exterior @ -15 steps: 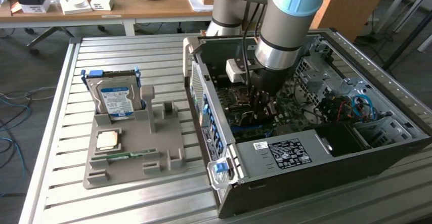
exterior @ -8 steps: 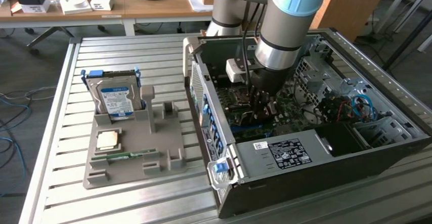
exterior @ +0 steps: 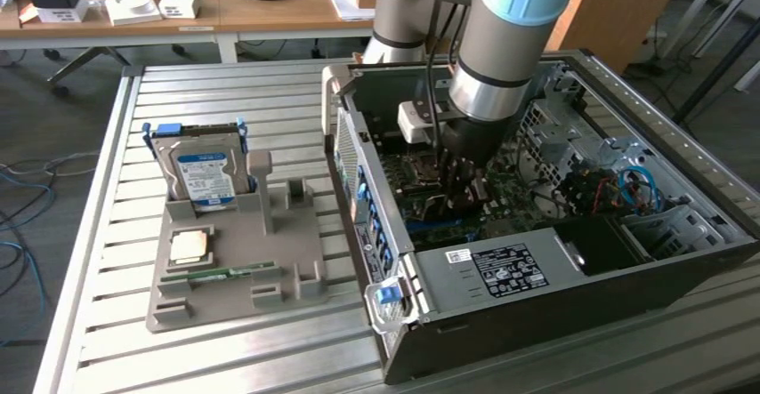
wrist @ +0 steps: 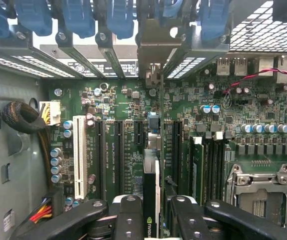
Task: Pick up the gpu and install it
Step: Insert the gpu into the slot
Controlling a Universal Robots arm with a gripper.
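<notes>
So the wrist view has the good stuff: the gripper is clamped on the gpu. A black finger sits on each side of the card, which is edge-on with a green logo on its near end. The card stands upright over the motherboard, lined up along the black expansion slots just beside the white slot. Its far end reaches the rear openings under the blue clips. Can't tell if it's actually seated. The CPU socket is also in there. The exterior view gives the layout instead: the arm drops in from 12 o'clock, with the gripper buried deep in the open PC case and the power supply at the case's 6 o'clock. At 9 o'clock from the case there's a grey fixture tray holding the hard drive upright and a green memory stick. Everything sits on a slatted aluminium table. A cluttered wooden desk is at 11 o'clock, and blue cables lie on the floor.
</notes>
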